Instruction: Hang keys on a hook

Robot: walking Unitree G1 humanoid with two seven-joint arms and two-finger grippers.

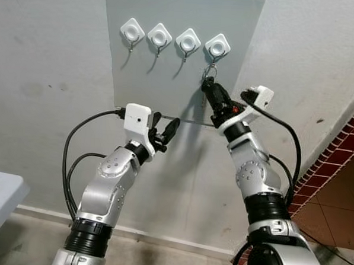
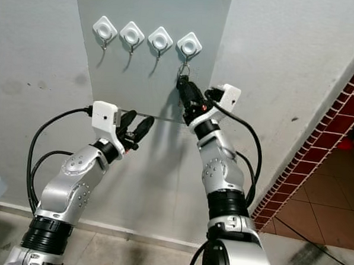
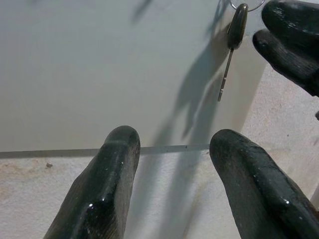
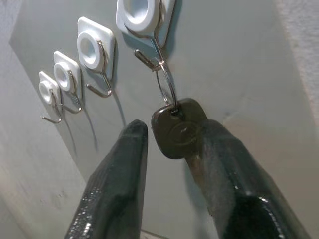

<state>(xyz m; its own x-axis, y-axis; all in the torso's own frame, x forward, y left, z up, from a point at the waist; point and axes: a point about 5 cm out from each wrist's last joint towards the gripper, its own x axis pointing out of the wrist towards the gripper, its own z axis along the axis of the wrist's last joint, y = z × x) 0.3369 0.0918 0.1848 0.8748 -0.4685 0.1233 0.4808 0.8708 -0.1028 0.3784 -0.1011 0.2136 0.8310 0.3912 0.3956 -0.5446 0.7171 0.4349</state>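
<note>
Hanging by its ring from the rightmost hook (image 4: 149, 55), the key (image 4: 178, 128) sits just beyond the right gripper's (image 4: 172, 144) spread fingers — left gripper (image 3: 174, 149) spread too, empty, lower on the panel (image 1: 169, 61).

Both arms are built of rounded silver-grey segments dotted with small dark screw holes, joined by ribbed black collars at the elbows and wrists. Each wrist carries a boxy white camera housing fed by a black cable that loops back along the arm. The left gripper (image 1: 165, 133) and right gripper (image 1: 210, 88) each end in two long, glossy black fingers (image 3: 102, 191) with rounded tips
</note>
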